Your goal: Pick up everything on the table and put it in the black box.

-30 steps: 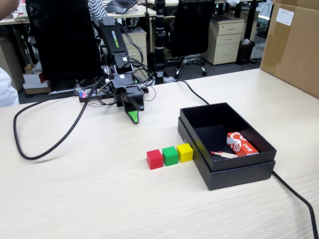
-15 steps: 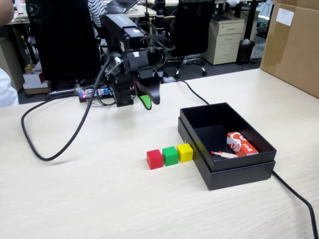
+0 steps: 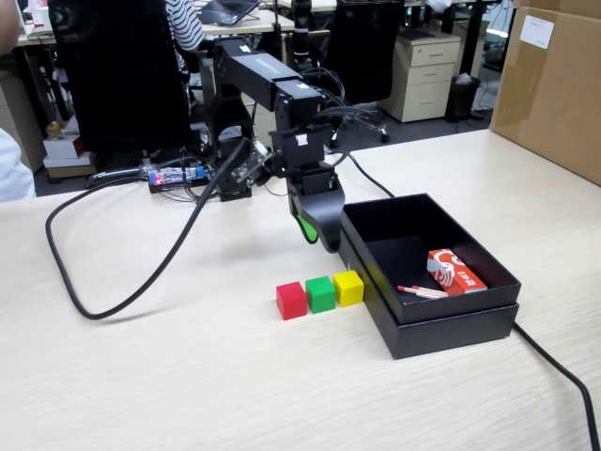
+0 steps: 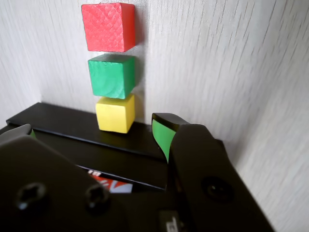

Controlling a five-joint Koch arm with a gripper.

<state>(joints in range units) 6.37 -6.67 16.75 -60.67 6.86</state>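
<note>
Lining up red cube (image 3: 291,301), green cube (image 3: 320,294), yellow cube (image 3: 348,287), beside matte black box (image 3: 451,324)

red cube (image 3: 291,300), green cube (image 3: 320,293), yellow cube (image 3: 348,287), matte black box (image 3: 451,324)

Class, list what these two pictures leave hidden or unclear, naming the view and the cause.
- Gripper opening: in the fixed view the jaws overlap; in the wrist view they show wide apart.
- Black box contents: mostly behind the gripper in the wrist view.
- Packet lettering: too small, fixed view.
</note>
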